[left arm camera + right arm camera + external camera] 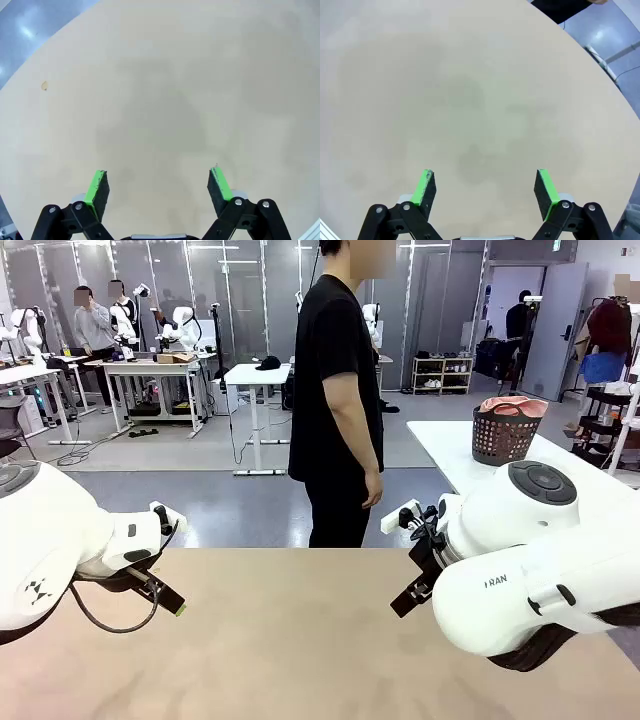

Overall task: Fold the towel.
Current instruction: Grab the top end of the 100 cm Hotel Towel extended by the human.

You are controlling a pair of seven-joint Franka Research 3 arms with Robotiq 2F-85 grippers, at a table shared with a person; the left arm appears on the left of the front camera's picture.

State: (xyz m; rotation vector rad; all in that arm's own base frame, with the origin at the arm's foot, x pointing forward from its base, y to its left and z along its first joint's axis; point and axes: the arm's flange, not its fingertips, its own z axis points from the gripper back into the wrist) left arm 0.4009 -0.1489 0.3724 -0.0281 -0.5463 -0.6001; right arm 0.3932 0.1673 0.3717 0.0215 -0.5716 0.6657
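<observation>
Both open and empty, left claw (158, 176) and right claw (486, 177) hover over the surface (290, 640); folding hasn't begun (towel (512, 406) sits bunched in the basket (503, 442)), so laying it flat likely comes first.

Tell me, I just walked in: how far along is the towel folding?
Nothing looks done: pink cloth, likely the towel, sits in the dark basket on a side table. In hand: nothing; the left gripper and right gripper hang open over the tan table. Fetching and folding remain.
</observation>
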